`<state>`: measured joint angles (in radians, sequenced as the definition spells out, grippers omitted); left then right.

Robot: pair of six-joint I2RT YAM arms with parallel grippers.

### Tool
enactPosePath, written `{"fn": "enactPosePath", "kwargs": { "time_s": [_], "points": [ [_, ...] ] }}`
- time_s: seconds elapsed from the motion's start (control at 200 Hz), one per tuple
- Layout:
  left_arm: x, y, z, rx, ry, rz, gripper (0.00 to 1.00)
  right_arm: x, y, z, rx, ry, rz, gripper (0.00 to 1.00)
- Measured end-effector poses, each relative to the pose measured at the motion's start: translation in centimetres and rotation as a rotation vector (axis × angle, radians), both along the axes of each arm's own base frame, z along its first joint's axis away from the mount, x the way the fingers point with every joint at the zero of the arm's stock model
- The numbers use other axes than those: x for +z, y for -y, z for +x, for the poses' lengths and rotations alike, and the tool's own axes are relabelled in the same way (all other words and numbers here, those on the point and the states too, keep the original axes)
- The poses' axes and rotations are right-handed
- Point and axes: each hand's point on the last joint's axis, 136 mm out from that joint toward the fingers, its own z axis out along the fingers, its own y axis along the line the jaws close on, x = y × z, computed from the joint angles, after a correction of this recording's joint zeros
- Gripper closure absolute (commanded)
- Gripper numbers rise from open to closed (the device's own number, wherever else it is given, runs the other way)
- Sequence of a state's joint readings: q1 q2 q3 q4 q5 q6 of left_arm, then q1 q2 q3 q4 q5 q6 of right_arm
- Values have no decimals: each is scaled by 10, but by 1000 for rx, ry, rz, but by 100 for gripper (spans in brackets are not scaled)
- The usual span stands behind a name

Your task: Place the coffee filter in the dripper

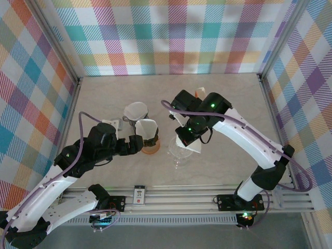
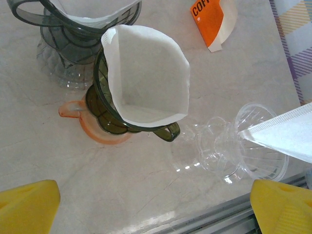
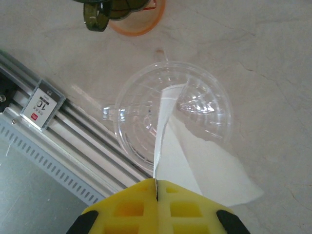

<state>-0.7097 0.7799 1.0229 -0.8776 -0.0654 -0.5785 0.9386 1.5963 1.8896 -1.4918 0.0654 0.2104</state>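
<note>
- Your right gripper is clamping one edge of the paper filter, with its fingers pressed together.
- The filter's tip is reaching over the bowl of the clear dripper, coming in from its 3 o'clock side.
- Your left gripper is hovering with its fingers spread wide and holding nothing, near the green dripper.
- The clear dripper is standing on a clear cup, at about 4 o'clock from the green dripper in the top view.

- A robot test cell: plaid-printed walls hung on aluminium posts.
- Marble-look tabletop; slotted rail along the near edge, with a numbered tag.
</note>
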Motion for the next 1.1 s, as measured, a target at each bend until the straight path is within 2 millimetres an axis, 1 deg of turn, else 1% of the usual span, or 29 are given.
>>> {"fn": "enactPosePath", "kwargs": {
  "time_s": [0.12,0.245,0.345,0.455,0.575,0.675,0.78,0.845,0.91,1.1],
  "points": [
    [-3,2,0,-7,-12,1,0,-5,-8,-4,23,-21,-1,98],
    [-1,5,0,-16,-5,-14,0,-12,-17,-4,32,-31,18,96],
    [-1,6,0,-21,-8,-17,0,-26,-23,-2,34,-41,25,96],
    [-1,8,0,-25,-9,-21,0,-46,-28,1,25,-55,22,95],
    [-6,11,1,-33,-18,-30,0,-65,-31,3,15,-63,14,89],
    [-13,12,0,-31,-33,-29,0,-71,-34,5,4,-59,24,80],
    [-18,15,1,-30,-46,-44,0,-71,-36,7,-5,-43,45,71],
    [-20,18,1,-33,-54,-57,3,-68,-35,6,-9,-31,64,64],
    [-20,22,2,-38,-59,-74,7,-62,-33,5,-11,-14,90,55],
    [-19,35,6,-55,-74,-112,15,-36,-27,1,-20,48,181,44]
  ]
}}
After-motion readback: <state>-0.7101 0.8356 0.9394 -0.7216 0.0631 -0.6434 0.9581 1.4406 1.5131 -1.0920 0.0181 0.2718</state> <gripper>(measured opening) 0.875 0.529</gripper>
